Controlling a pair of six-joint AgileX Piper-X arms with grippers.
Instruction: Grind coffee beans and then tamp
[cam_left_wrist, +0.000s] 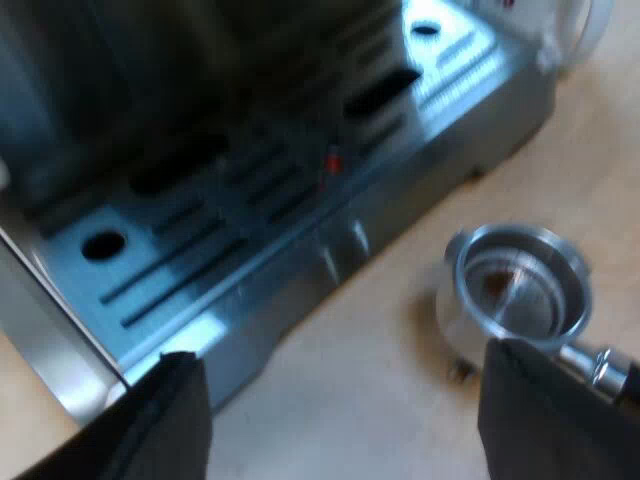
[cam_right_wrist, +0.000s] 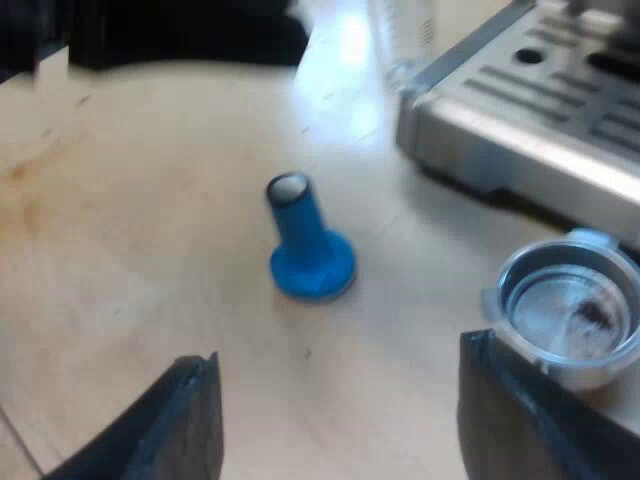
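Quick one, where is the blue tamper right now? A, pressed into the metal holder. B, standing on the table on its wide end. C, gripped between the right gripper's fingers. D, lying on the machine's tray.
B: the tamper stands upright on the table, wide end down, apart from the holder.

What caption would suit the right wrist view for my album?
Open right claw over a wooden table: blue tamper standing upright, metal holder lying near the espresso machine.

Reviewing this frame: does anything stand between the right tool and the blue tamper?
Nothing visible does. The blue tamper stands upright on bare table ahead of the open right tool; the metal holder lies apart, by the machine.
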